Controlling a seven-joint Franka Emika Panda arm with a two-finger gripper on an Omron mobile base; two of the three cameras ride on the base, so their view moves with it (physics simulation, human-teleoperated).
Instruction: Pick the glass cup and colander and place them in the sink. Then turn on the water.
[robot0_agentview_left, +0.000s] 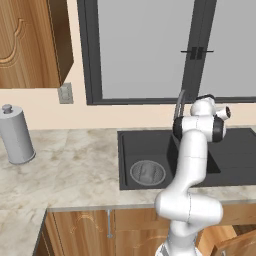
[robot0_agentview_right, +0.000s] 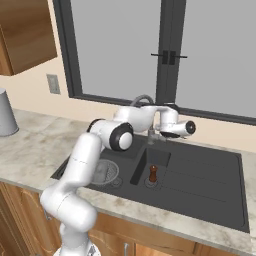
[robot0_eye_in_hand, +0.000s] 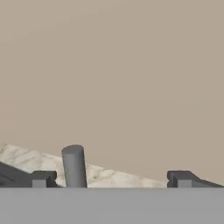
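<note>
- the pincer (robot0_eye_in_hand: 111, 179) stood wide open and held nothing; in the hand view its two dark tips were far apart, with a grey upright cylinder (robot0_eye_in_hand: 74, 166) between them, closer to the left tip.
- i judged this cylinder to be the faucet's lever or stem, but i could not tell which part it was.
- in the right base view the hand was up at the faucet (robot0_agentview_right: 150, 117), above the back part of the sink (robot0_agentview_right: 210, 165), facing the beige wall.
- the colander (robot0_agentview_right: 104, 171) already lay in the left basin, below the pincer and to its left.
- a small brown thing (robot0_agentview_right: 153, 173) stood in the basin near the drain, below the pincer; a clear glass cup i could not make out with certainty, so i could not say where it was.
- no blue stream fell from the spout, so the water seemed not yet on.
- the grey canister (robot0_agentview_left: 15, 134) stood on the counter (robot0_agentview_left: 75, 165), well apart to the left.
- to do this step well, i think the pincer should first centre itself on the cylinder, then push or close gently, and stop as soon as water shows.
</note>
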